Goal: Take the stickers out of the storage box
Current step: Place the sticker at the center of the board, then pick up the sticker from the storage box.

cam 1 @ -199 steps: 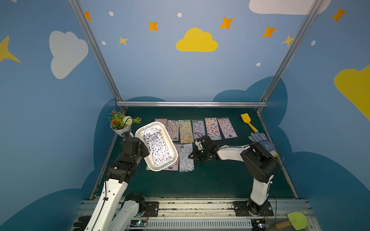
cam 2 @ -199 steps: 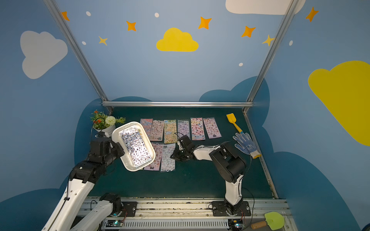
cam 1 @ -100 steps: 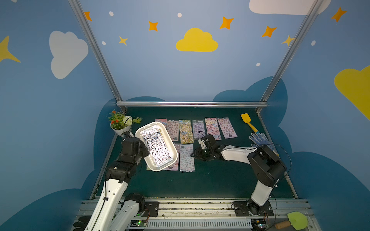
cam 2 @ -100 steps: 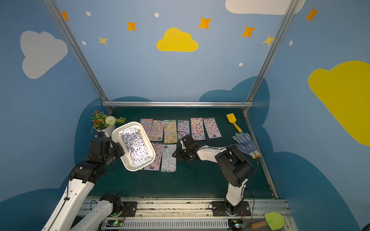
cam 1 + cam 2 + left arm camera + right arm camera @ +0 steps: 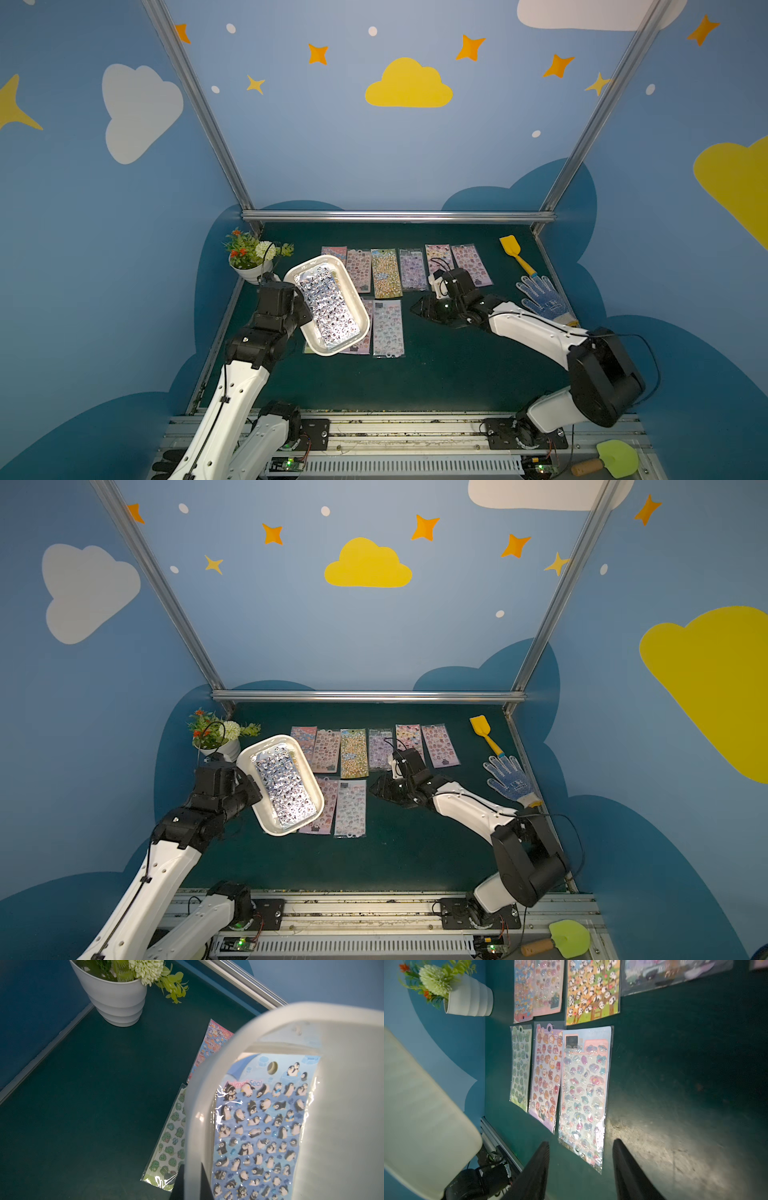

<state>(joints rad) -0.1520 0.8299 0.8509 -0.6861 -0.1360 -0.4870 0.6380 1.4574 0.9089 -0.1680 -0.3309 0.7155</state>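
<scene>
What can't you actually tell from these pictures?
- Beneath the penguin sticker sheet: it hides anything lying under it in the storage box, in every view.
- Left hand: mostly cut off by the left wrist view's edge; in both top views the box hides its grip.
- Green sticker sheet: partly covered by the box rim.
- Far-right pink sheet: its figures are too small in the top views.

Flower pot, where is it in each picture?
In a top view: flower pot, far-left corner, left of the white box.
In a top view: same corner.
Left wrist: beyond the box's rim.
Right wrist: beside the far stickers.
Shared landmark: the white box.
</scene>
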